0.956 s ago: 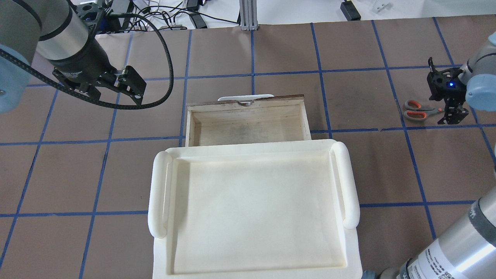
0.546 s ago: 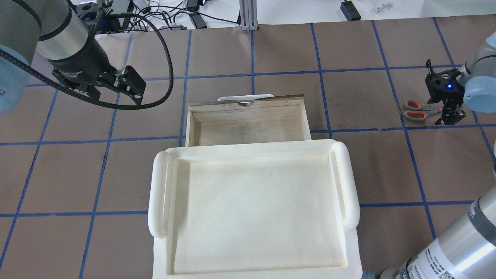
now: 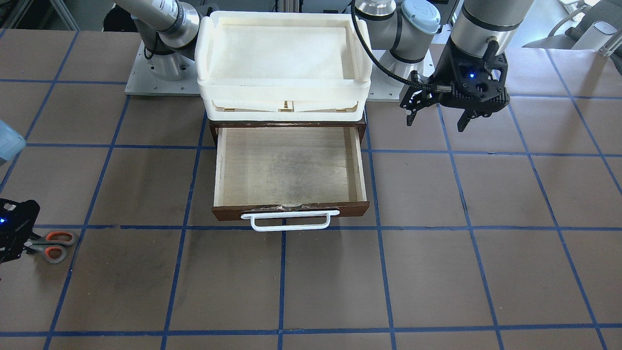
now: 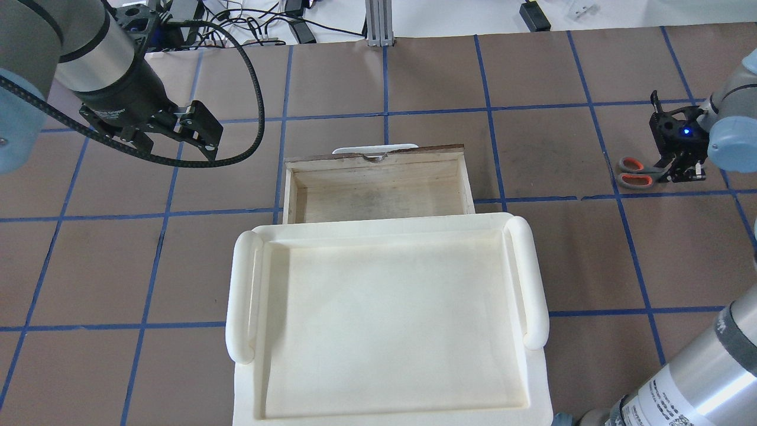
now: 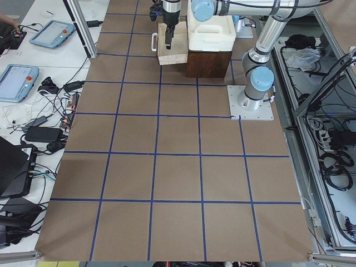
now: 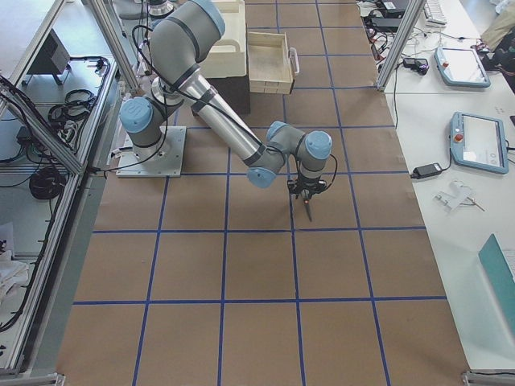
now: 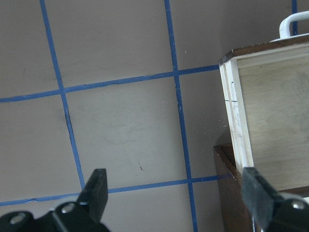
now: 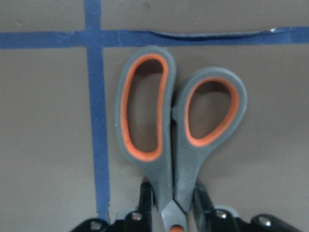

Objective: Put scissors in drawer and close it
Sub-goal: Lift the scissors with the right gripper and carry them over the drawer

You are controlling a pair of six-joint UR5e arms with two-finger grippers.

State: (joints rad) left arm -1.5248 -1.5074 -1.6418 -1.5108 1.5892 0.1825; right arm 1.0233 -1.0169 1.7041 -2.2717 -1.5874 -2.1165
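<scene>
So the biggest thing here is the table, covered in brown paper with a blue tape grid. In the middle sits a dark brown box with a big cream-white tray parked on top of it. Nothing in the tray that I can see.

The drawer is pulled out of the box on the side away from the robot. It has a pale plywood floor and a dark brown front, and the white loop handle sticks out past that. The floor is bare wood with some grey smudging.

The left gripper hangs above the table on the robot's left of the box, not touching anything. Its wrist cam shows the two fingers spread wide, so those jaws are released, and a corner of the drawer and box sits at the edge of that shot.

The right gripper is way over on the robot's right, well apart from the drawer and down at table level. Its fingers are squeezed in on both sides of the scissors, right where the grey handles narrow toward the orange pivot dot. So it's clamped on them.

The scissors look flat on the paper near a crossing of two tape lines. The loops point toward the middle of the table, and the blades stick out past the gripper on the side away from the box.
</scene>
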